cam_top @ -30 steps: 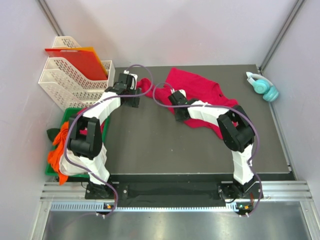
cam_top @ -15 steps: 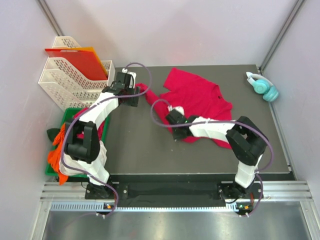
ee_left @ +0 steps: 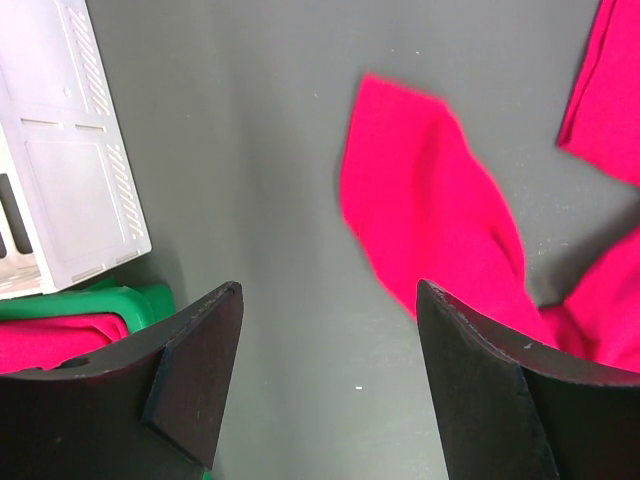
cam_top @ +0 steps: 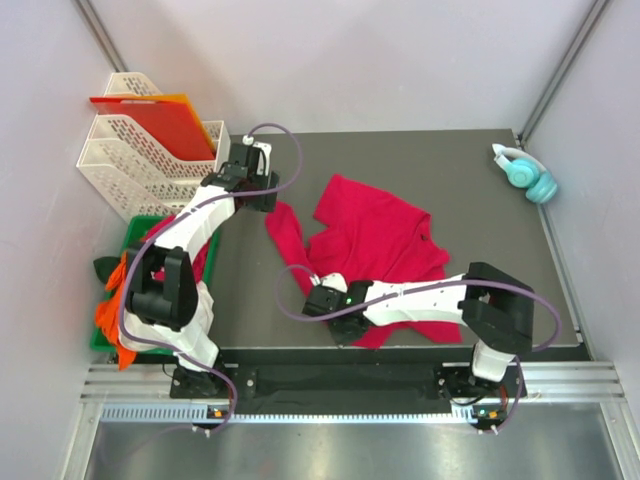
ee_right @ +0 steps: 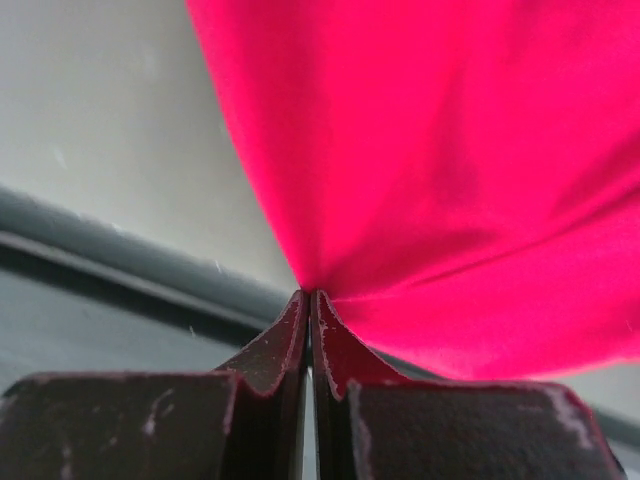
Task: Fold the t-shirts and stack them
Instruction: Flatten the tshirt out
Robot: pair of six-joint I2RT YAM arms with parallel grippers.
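Our right gripper (ee_right: 310, 297) pinches the crimson t-shirt (cam_top: 372, 232) at the desk (cam_top: 250, 300) front; our left gripper (ee_left: 328, 290) hangs spread.

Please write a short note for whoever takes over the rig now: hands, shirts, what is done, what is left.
Right hand: shut on an edge of the red shirt, near the front of the table.
Left hand: open, empty, above the table by the trays.
The shirt lies crumpled on the table; other shirts sit in the bin.
Done: nothing folded or stacked. Left: all.
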